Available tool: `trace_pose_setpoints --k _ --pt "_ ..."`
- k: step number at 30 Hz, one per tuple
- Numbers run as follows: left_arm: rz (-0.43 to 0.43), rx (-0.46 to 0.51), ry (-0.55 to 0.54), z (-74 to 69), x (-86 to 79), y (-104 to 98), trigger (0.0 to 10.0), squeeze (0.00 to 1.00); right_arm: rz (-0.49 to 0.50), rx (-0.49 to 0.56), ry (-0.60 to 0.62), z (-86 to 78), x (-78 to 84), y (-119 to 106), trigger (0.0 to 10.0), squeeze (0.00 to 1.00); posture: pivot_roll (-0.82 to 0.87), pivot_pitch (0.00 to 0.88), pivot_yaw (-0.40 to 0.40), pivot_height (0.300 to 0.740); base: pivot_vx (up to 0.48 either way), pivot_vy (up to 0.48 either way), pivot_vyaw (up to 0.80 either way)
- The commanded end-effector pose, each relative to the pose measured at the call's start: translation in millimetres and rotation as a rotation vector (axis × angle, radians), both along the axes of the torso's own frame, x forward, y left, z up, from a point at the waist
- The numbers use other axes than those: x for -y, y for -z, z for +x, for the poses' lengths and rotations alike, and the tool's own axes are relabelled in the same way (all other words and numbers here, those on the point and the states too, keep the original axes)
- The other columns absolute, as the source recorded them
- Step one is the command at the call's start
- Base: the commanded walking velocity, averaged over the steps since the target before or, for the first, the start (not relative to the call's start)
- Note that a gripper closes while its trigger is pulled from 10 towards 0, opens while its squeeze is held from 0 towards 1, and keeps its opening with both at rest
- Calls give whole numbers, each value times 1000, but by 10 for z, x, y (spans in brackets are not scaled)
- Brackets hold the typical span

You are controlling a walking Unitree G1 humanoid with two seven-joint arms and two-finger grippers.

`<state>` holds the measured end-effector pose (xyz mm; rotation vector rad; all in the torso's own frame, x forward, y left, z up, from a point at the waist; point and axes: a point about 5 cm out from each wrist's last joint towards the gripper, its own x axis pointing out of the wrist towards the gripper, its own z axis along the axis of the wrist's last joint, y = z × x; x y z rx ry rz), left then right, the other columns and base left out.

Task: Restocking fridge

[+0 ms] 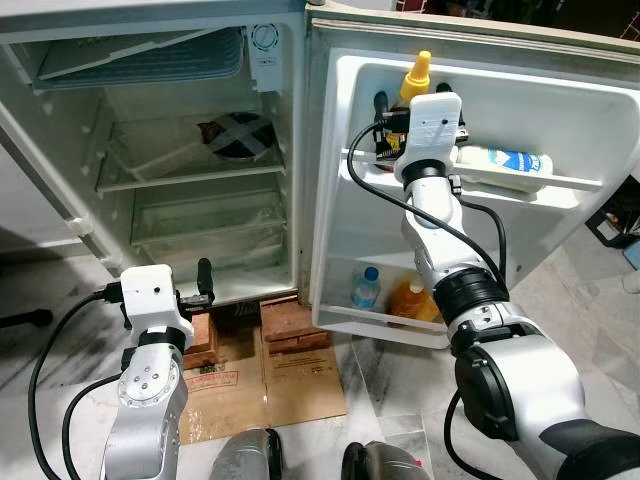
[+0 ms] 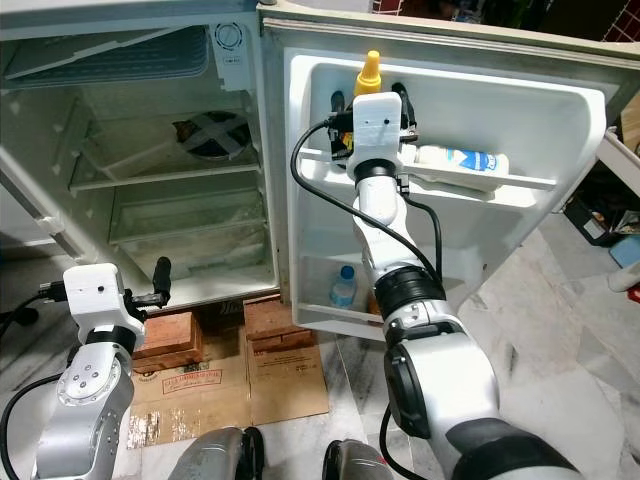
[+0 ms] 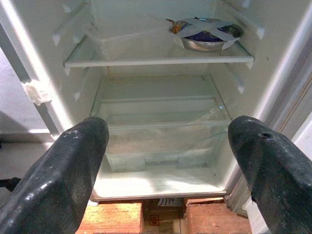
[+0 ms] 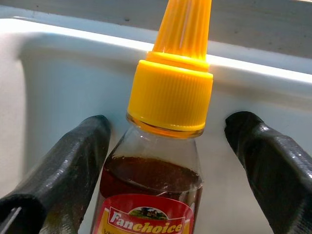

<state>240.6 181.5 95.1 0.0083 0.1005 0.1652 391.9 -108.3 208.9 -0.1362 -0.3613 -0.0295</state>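
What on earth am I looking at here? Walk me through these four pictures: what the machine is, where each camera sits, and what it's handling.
This is a humanoid robot standing before an open fridge. The two wide pictures come from cameras in its head, looking down over its silver arms. The other two come from cameras on its wrists, looking along each arm's two black fingers.

The right tool is up at the top door shelf, its fingers open on either side of a yellow-capped sauce bottle, not squeezing it. A white bottle lies on the same shelf. The lower door shelf holds a small water bottle and an orange bottle.

The left tool hangs open, low, facing the main compartment, where a covered bowl sits on a shelf.
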Motion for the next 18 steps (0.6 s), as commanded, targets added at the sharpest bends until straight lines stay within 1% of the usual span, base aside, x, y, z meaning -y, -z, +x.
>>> trace_pose_setpoints --k 1,2,3,9,11,13,16,18 --pt "4 -16 -2 1 -1 36 10000 0 44 -55 73 7 187 99 10000 384 117 113 -21 740 0 0 0" --pt "4 -16 -2 4 -1 35 10000 0 45 -55 74 9 192 94 10000 384 116 111 -21 740 0 0 0" --pt "5 -15 -1 9 0 34 10000 0 70 -66 73 16 205 94 10000 0 116 111 -20 740 0 0 0" --pt "5 -13 -2 17 -1 31 10000 0 73 -45 55 14 222 47 10000 0 115 109 -20 740 0 0 0" --pt "3 -13 -2 24 1 33 10000 0 104 -16 9 4 212 -9 10000 0 111 107 -20 740 0 0 0" --pt "2 -12 -2 27 2 34 10000 0 111 -4 -1 0 217 -34 10000 0 111 106 -22 740 0 0 0" --pt "0 -10 -2 35 5 33 10000 0 112 19 2 -3 288 -110 10000 0 105 105 -22 740 0 0 0" --pt "0 -10 -1 37 8 33 10000 0 104 21 3 -4 311 -117 9882 0 103 104 -23 740 0 0 0"
